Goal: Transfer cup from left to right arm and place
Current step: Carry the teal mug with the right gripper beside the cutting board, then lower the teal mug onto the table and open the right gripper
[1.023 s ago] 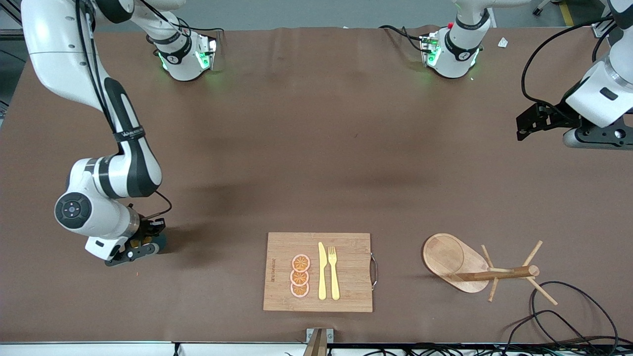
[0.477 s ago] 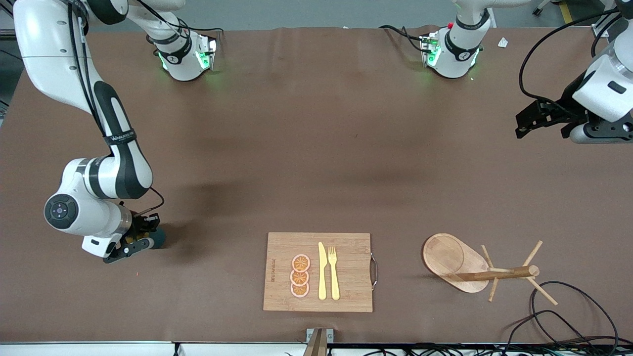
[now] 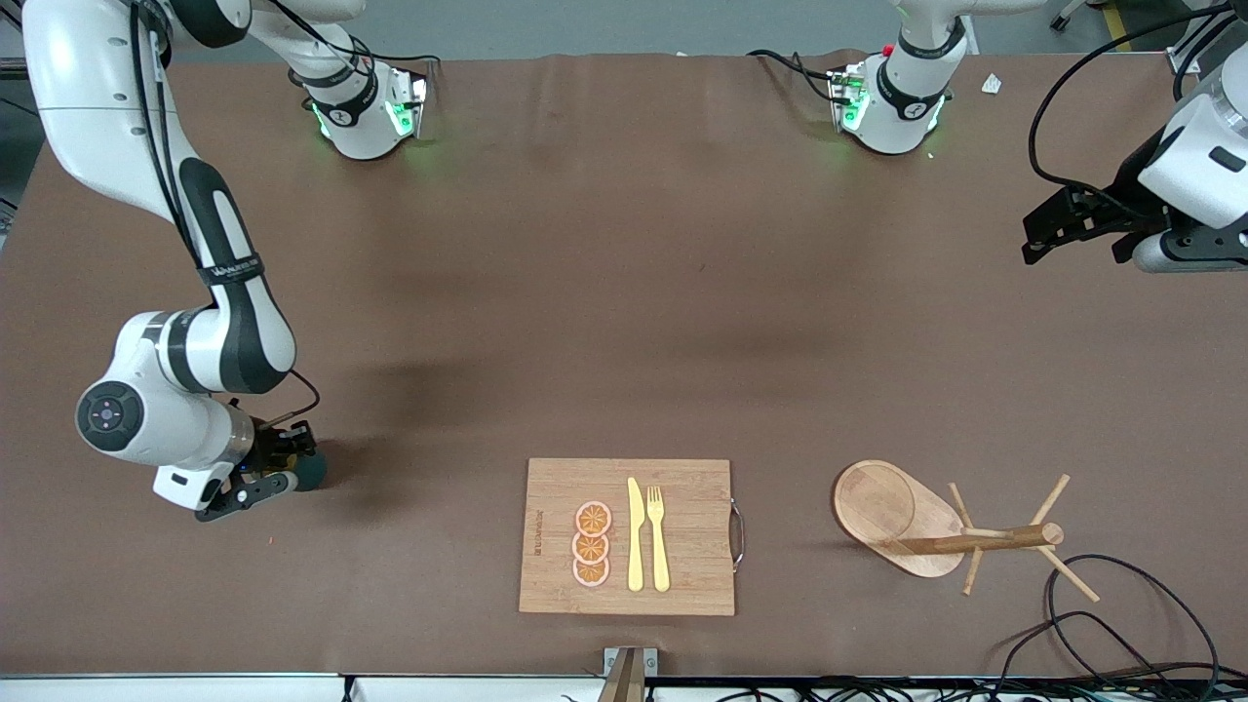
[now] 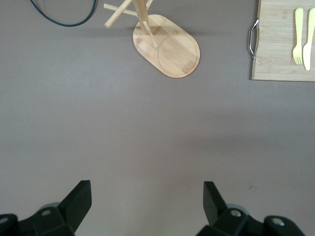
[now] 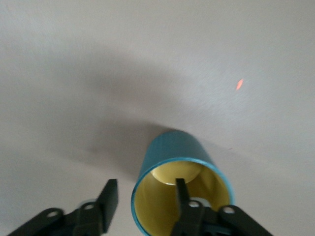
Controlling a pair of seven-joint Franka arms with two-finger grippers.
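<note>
The dark teal cup with a tan-yellow inside rests on the table near the right arm's end. Its handle is hidden. My right gripper is low at the cup with its jaws open. In the right wrist view the gripper straddles the wall of the cup, one finger inside and the other outside with a gap. My left gripper is open and empty, up over the left arm's end of the table, and shows spread wide in the left wrist view.
A bamboo cutting board with three orange slices, a yellow knife and a fork lies near the front camera. A wooden mug tree is beside it toward the left arm's end, with black cables at that corner.
My right gripper has opened at the cup. My left arm has moved farther from the front camera.
</note>
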